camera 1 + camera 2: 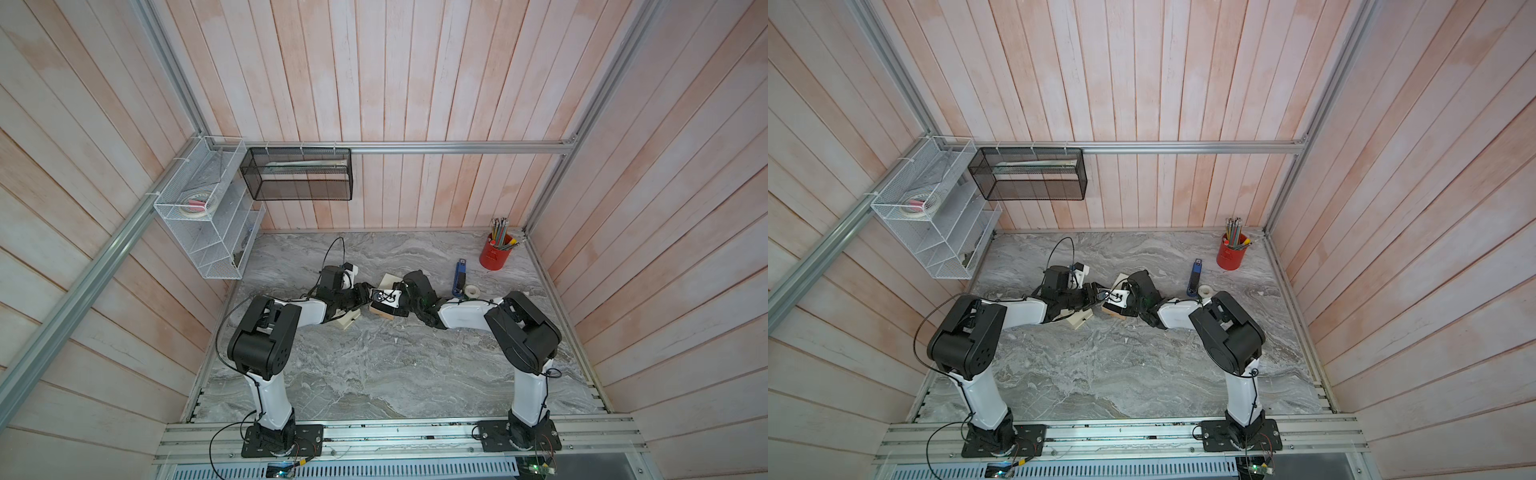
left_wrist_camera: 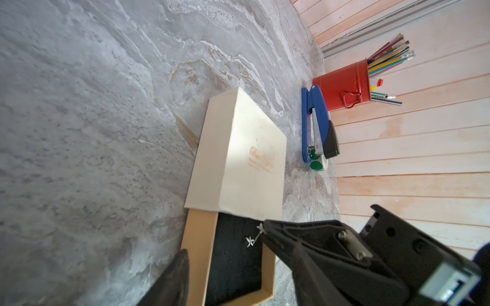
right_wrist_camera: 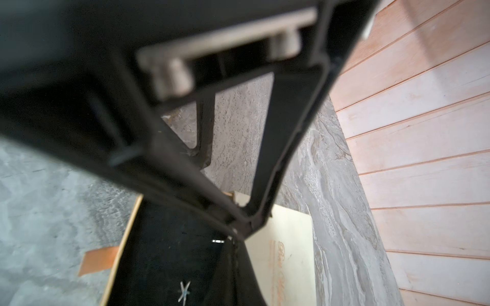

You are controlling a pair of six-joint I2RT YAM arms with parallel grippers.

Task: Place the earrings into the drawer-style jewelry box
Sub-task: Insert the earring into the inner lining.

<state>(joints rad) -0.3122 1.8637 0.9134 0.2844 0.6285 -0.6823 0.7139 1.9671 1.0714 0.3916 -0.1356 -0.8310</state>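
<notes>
Right gripper (image 3: 237, 229): seen closed, tips met over the drawer (image 2: 200, 251). An earring (image 2: 249, 240), two small silver stars on a link, is seen at the tips and appears to be pinched by its upper star. The lower star is hung just above or touching the black lining (image 2: 233, 270); which cannot be told.

Left gripper (image 1: 362, 292): set low at the drawer's open end. One finger (image 2: 176, 275) is seen just outside the drawer's side wall. Its mate is hidden behind the right gripper, so it cannot be told whether the jaws, which are apart, are pressed on the drawer's walls.

Box (image 1: 390, 279): laid near the middle of the table (image 1: 374, 374), nearer the back edge than the front. The drawer is already drawn out of the sleeve (image 2: 238, 159) toward the front left corner. An orange tab (image 3: 98, 259) is laid flat on the table beside its wall.

Progress, as judged: opening is done; one earring is held inside the drawer's walls, not yet let go. No other earring is made out, in the drawer or on the table. Left to do: the release, the other earring if it is out, and probably the drawer pushed home.

Stapler (image 2: 315, 124) and cup (image 2: 342, 90) are noted toward the back right corner, well apart from the box.
</notes>
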